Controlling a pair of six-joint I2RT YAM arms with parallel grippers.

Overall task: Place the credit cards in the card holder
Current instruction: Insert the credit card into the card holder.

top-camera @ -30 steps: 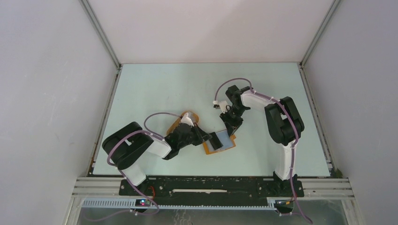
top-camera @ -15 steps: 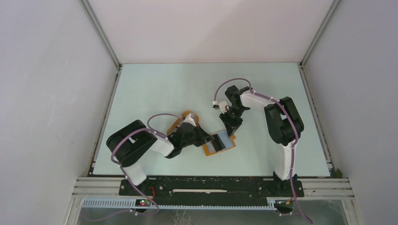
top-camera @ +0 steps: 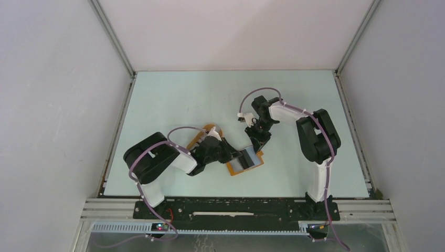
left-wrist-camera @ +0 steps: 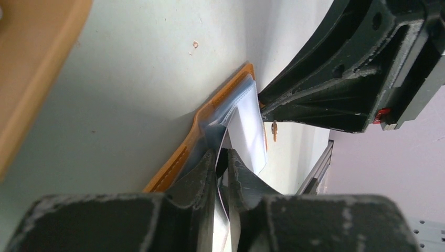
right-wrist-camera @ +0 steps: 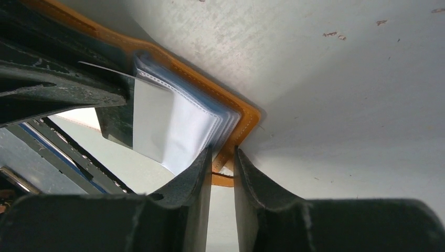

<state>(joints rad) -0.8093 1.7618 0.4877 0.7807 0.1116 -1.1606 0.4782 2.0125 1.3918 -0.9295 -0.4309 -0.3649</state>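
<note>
Behind our left tool (left-wrist-camera: 221, 157) sits the tray (left-wrist-camera: 31, 79), and we can see no cards in the bit that shows.

The left tool is now closer to the holder (left-wrist-camera: 178, 157) than it was a moment ago. The card (left-wrist-camera: 246, 131) went along with it and slid in deeper. Most of the card now sits in a clear pocket just ahead of the tool's tips. Only its back end runs between the two fingers. There is a thin gap between those fingers, and we cannot tell if they are pinching the card or letting it go.

The holder lies open on the counter (left-wrist-camera: 131, 79), between our two tools.

Our right tool (right-wrist-camera: 223, 152) has stayed where it was. Its fingers are pressed on the holder's orange edge, right at their tips. We think this keeps the holder from sliding while the card goes in.

So this card looks nearly home. Next, we think the left tool must let go fully and back away. If it pulls back while pinching, the card could come out again.
</note>
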